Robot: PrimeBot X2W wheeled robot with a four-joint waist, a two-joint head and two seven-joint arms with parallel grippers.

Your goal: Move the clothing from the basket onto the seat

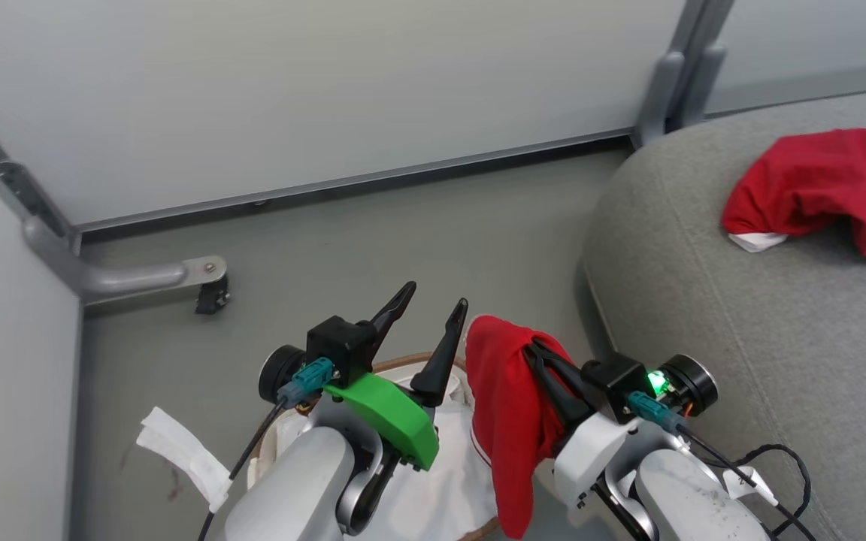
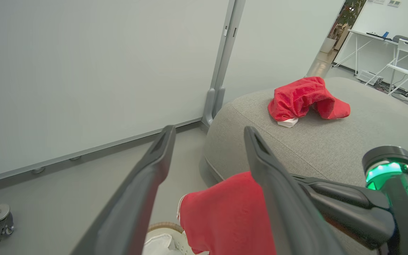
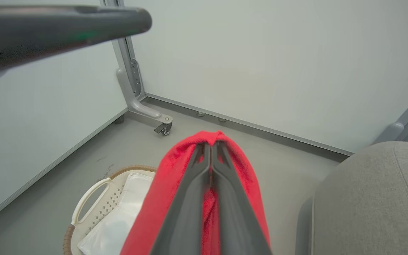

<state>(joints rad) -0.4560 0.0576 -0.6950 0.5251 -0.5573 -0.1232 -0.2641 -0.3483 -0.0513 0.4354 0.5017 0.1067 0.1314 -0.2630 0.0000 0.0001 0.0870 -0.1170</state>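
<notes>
Right hand [image 3: 211,143]: shut tight on your red garment [image 1: 508,421], which hangs lengthwise down over the basket [image 3: 90,198].
Left hand [image 1: 437,294]: spread wide, empty, just beside the cloth.
Seat [image 1: 704,300]: off to your right, nearer the gripping arm; a second garment [image 1: 816,188] lies on it.

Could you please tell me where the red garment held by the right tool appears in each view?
Head view: soft red fabric garment, lower centre, clamped in the shut right tool.
Left wrist view: garment at bottom centre.
Right wrist view: garment at bottom centre, around the tool.
Shared landmark: grey upholstered seat, to its right throughout.
</notes>
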